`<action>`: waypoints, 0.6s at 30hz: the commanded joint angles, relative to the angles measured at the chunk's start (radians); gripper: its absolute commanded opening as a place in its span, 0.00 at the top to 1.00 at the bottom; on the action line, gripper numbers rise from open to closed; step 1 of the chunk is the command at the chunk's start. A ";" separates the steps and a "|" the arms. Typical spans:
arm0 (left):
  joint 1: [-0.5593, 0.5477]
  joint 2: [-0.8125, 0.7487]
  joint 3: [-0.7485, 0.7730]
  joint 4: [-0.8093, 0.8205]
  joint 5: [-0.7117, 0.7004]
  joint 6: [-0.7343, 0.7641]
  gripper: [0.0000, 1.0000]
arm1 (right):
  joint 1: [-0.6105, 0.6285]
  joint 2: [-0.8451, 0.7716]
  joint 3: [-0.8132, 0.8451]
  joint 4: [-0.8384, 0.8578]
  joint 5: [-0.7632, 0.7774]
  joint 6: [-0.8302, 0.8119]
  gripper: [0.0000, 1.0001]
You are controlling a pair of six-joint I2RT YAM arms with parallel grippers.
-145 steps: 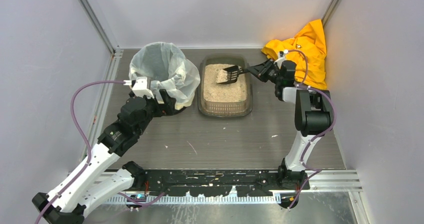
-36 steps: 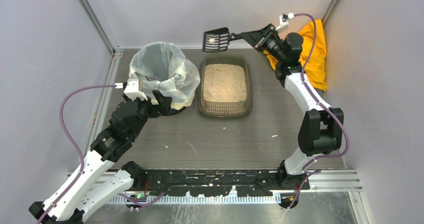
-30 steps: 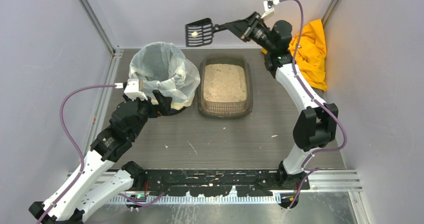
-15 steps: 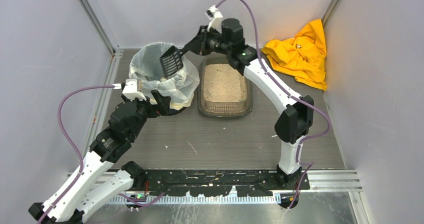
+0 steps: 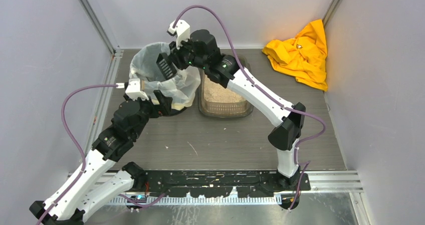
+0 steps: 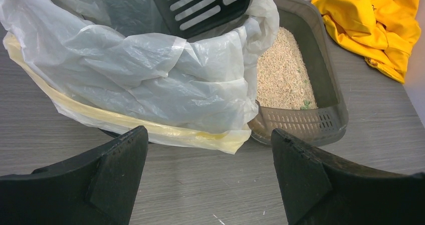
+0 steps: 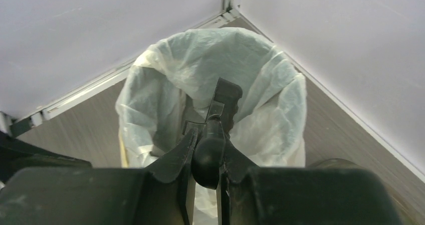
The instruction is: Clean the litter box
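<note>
Right gripper (image 7: pixel 209 137) clamps the black slotted scoop (image 5: pixel 166 64) inside the bag-lined bin (image 5: pixel 183 87) mouth. The litter box (image 5: pixel 226 103) sits just to its right, long axis running away from the arms. Left gripper (image 6: pixel 208 135) gapes empty beside the bin

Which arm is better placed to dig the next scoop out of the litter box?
Right: the right hand grips the scoop over the bin, beside the litter box; the left hand is open, empty.
</note>
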 commanded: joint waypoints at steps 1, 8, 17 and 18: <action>0.003 -0.005 0.007 0.027 -0.009 -0.002 0.08 | -0.013 -0.096 -0.031 0.139 0.051 -0.046 0.99; 0.003 -0.001 0.003 0.031 -0.008 -0.005 0.09 | -0.064 -0.268 -0.287 0.493 -0.001 0.079 0.99; 0.004 0.013 -0.013 0.051 -0.005 -0.009 0.08 | -0.347 -0.360 -0.564 0.882 -0.163 0.567 0.99; 0.003 0.020 -0.018 0.056 -0.008 -0.009 0.08 | -0.379 -0.381 -0.608 0.910 -0.155 0.603 0.99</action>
